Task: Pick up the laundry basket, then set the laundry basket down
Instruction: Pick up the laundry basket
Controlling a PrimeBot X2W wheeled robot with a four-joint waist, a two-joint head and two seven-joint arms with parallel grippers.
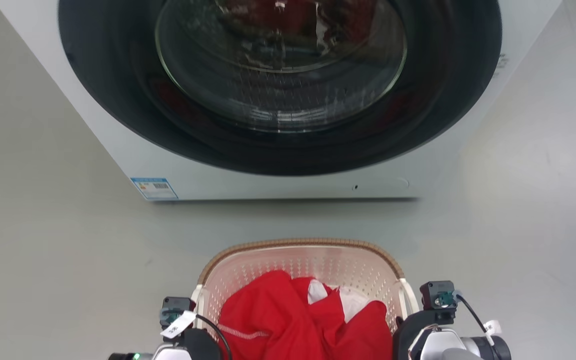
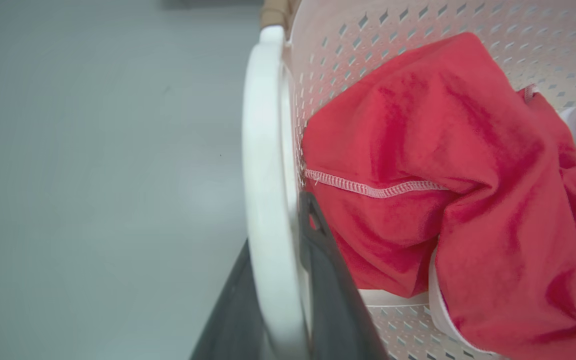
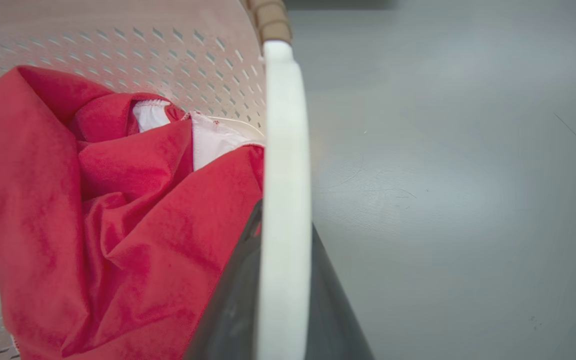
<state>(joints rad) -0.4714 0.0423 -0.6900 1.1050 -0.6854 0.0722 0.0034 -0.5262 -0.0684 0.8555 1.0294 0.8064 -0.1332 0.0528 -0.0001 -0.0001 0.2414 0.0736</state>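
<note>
**Both pincers on the basket, washer dead ahead**

So the basket (image 1: 313, 264) is right in front of me at the bottom of the head view, tucked between my two wrists. The washer (image 1: 268, 186) stands a little beyond it across the grey floor (image 1: 43, 250). The far side of the basket's brown rim (image 1: 298, 243) faces the washer.

My left pincer (image 2: 277, 225) is clenched on the white left handle (image 2: 267, 125). One dark finger is on the outer side, toward the floor. The other is on the inner side, up against the perforated wall and touching the red clothes (image 2: 443, 165).

It's the same deal on the other side. My right pincer (image 3: 285, 217) is clamped on the right handle (image 3: 285, 125), one finger on each side, and the inner one is pressed into the red fabric.

Honestly I can't tell from these angles whether the basket's bottom is on the floor or slightly off it, since the clothes and my own arms hide that part.

Inside, the red clothes are heaped toward my end, leaving the far wall bare. A white piece (image 1: 353, 306) pokes out on the right side of the pile. The left wrist view shows a pale stitched seam (image 2: 368, 189) running across the red.

The washer's round door (image 1: 278, 75) has a dark ring and a glass bowl, with something red showing through at the top. There's a small blue and white sticker (image 1: 154, 188) at the washer's lower left corner.
</note>
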